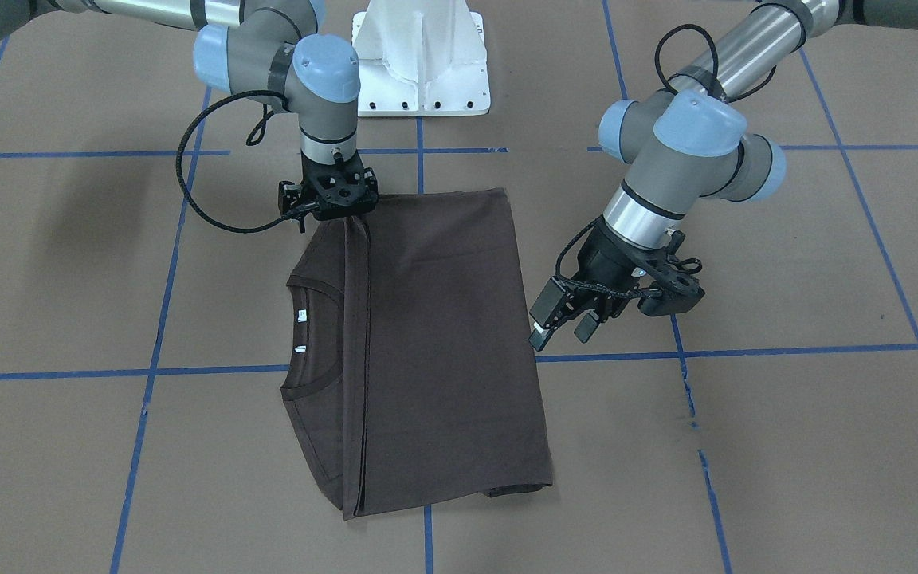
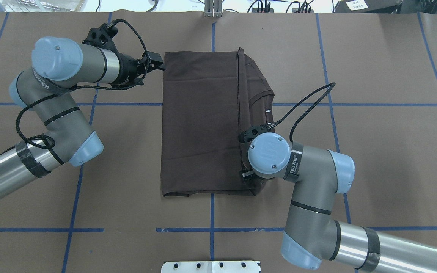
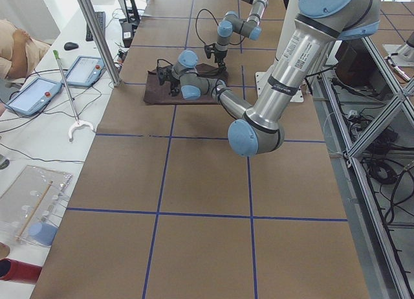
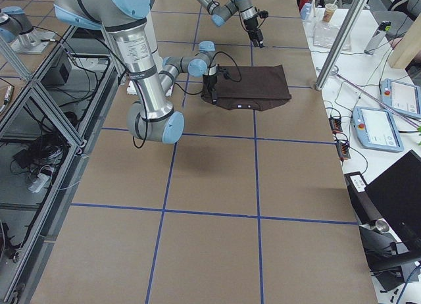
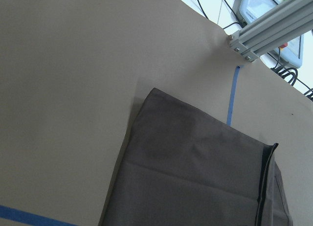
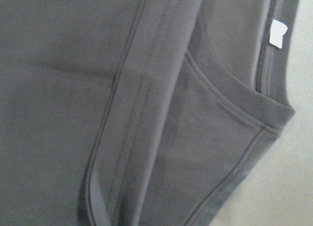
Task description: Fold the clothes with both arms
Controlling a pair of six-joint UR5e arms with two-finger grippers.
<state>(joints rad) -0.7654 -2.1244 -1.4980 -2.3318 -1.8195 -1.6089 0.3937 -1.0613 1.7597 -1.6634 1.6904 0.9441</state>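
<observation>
Left hand: in the overhead view I see the left hand point(image 1: 561, 333) at about 10 o'clock of the garment, just off its far left corner. Its fingers are spread and hold nothing, and I cannot tell whether a tip brushes the cloth.
T-shirt: the T-shirt point(image 2: 199, 121) lies flat on the worktop point(image 2: 374, 151) between the two arms, as a neat dark rectangle.
Collar: the collar point(image 2: 261, 99) sits on the 3 o'clock side, with the white neck labels point(image 2: 268, 111) showing inside it.
Hem edge: the hem edge point(image 2: 238, 110) runs from 12 to 6 o'clock over the chest and stops just short of the collar. A little cloth sticks out at the near edge.
Right hand: the right hand point(image 1: 343, 209) points straight down on the near end of that hem edge, at about 4 o'clock of the shirt's middle. The wrist hides the fingers from above and the wrist camera shows only cloth, so I cannot tell whether it is pinching the hem or has let go.
Step in hand: I judge the hem-to-collar fold to be laid down. The left side is released, but whether the right side is released too I cannot tell.
Next move: I would lift the right hand clear without dragging the top layer. Then I would bring both hands to matching corners for the next fold and pinch through all layers so the stack stays square.
</observation>
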